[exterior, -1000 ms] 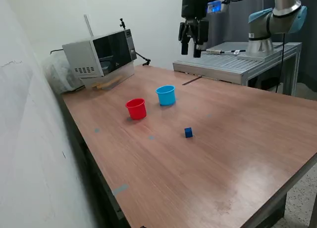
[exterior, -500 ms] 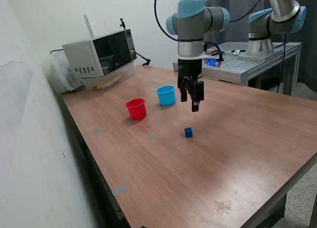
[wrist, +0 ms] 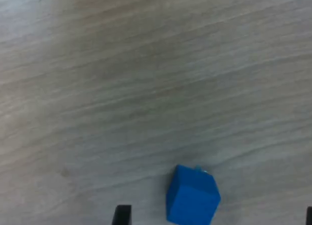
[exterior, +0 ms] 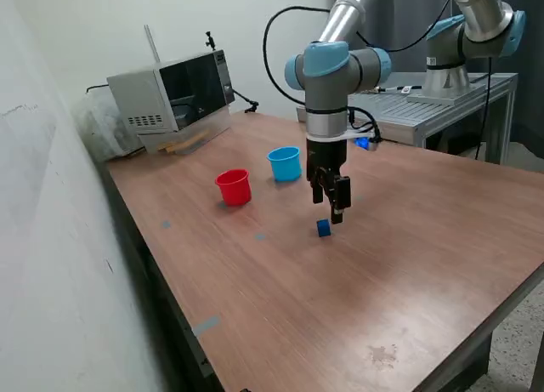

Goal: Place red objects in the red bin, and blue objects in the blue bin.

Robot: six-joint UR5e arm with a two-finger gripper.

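Observation:
One small dark blue cube (exterior: pixel 324 229) lies on the wooden table, toward the exterior view's right of the cups; this is the only blue object showing. My gripper (exterior: pixel 330 209) hangs just above it, pointing down, open. In the wrist view the cube (wrist: pixel 192 195) sits on the wood between my two dark fingertips (wrist: pixel 122 215), nearer one of them, with the gripper (wrist: pixel 216 217) untouched by it. The red bin (exterior: pixel 234 187) and the light blue bin (exterior: pixel 285 164) stand upright side by side behind the cube. No red objects are in view.
A grey microwave (exterior: pixel 170 90) stands at the table's back corner on the exterior view's left. A metal bench (exterior: pixel 408 111) carrying a second arm (exterior: pixel 472 35) adjoins the table at the back right. The wooden table (exterior: pixel 408 264) stretches toward the camera.
My arm has come down from high above the back of the table to just over the blue cube. Cups and cube have not moved.

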